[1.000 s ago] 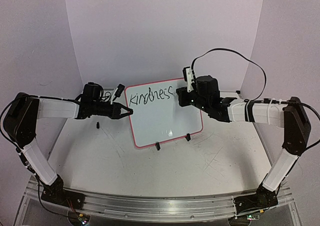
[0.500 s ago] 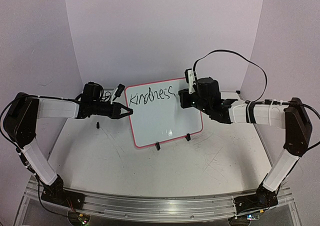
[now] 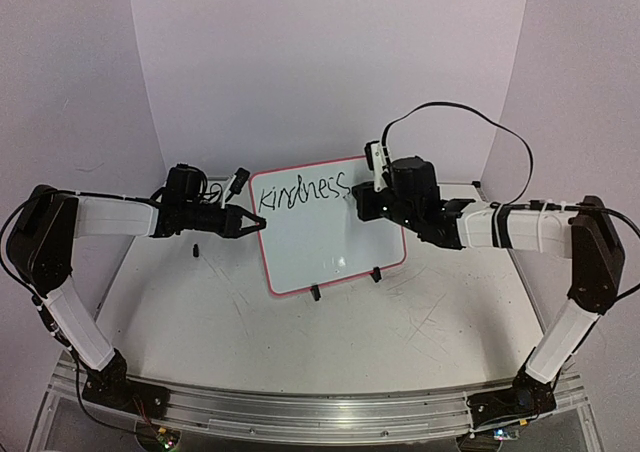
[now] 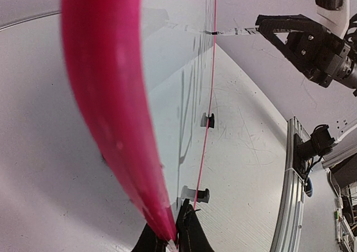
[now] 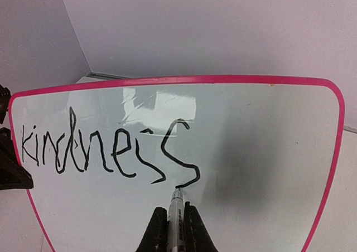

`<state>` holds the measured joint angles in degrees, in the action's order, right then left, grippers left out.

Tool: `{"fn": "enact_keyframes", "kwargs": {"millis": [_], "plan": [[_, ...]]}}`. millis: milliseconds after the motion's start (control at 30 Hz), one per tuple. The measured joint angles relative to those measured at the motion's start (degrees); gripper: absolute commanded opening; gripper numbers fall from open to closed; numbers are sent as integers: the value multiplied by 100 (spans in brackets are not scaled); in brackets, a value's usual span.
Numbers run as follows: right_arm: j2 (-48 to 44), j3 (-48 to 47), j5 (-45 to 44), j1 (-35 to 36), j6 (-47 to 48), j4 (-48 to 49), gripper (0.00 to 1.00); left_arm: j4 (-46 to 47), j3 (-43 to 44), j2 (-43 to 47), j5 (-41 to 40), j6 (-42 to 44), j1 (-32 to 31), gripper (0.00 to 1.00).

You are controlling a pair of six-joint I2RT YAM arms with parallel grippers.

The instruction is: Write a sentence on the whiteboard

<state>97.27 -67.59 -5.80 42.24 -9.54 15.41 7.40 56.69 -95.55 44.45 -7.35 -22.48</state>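
Pinching upright board (image 3: 335,234) on the surface (image 3: 330,342) by its left rim with left gripper (image 3: 256,224), likely to steady against pen pressure. Clamping marker (image 5: 176,204) in right gripper (image 5: 175,214), tip ending "Kindness" of the sentence (image 5: 106,149).

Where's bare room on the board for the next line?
The whiteboard is bare below the lettering down to its bottom rim, and right of the last s. Crowded: the top line, the left rim clamped by the left pincer, and where the right pincer holds the marker.
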Motion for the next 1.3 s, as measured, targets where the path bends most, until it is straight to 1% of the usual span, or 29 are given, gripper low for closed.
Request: {"fn": "enact_keyframes", "kwargs": {"millis": [100,300,433,567,800,967,1300], "plan": [[-213,34,45,19,-8,-50,0,0,0,0,-2,2,0,0],[-1237,76,17,19,166,111,0,0,0,0,-5,2,0,0],[-1463,153,85,19,294,340,0,-49,14,23,-37,-4,-8,0],[-1356,368,273,19,458,295,0,-186,80,58,-108,6,-34,0],[-909,390,658,76,739,253,0,-294,107,97,-236,42,-93,0],[-619,294,858,443,1033,232,0,-289,117,103,-328,122,-150,0],[193,-390,1456,1116,1376,187,0,-293,138,103,-361,136,-170,0]]}}
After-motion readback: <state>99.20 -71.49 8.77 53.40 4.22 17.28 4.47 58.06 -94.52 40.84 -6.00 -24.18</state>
